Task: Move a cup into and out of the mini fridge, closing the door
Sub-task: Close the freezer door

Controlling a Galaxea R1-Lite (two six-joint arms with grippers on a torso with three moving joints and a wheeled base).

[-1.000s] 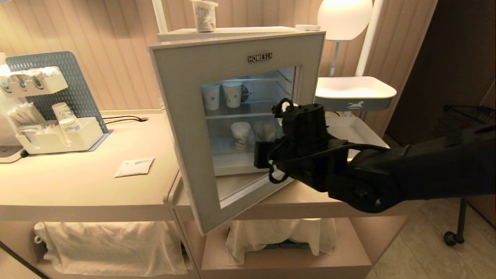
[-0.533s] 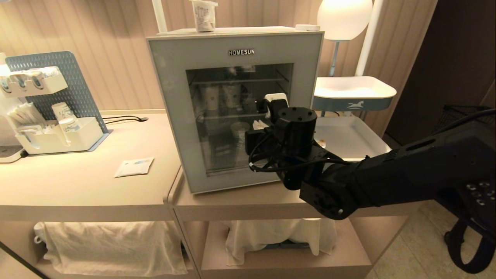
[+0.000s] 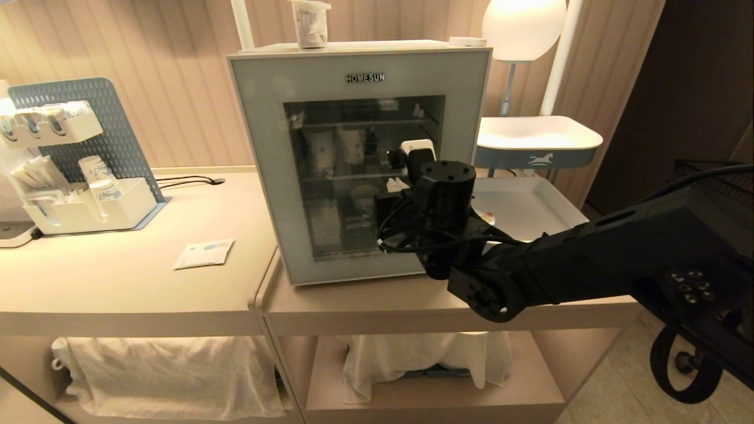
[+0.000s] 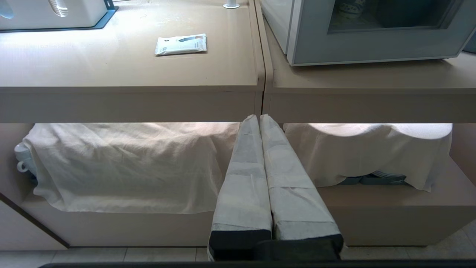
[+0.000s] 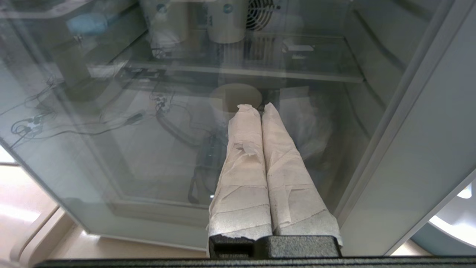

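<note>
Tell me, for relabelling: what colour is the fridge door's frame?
Grey-blue around dark glass; the door shows best in the head view.

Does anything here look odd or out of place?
One thing: a yogurt cup stands on top of the mini fridge, not inside. The door sits flush, and nothing looks spilled or damaged.

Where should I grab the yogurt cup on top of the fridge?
Take the cup around its tapered body just below the flared rim, coming in level from the front. It stands upright on the fridge top near the front edge, with a white pole behind left; the rim should stop it slipping down through the gripper.
</note>
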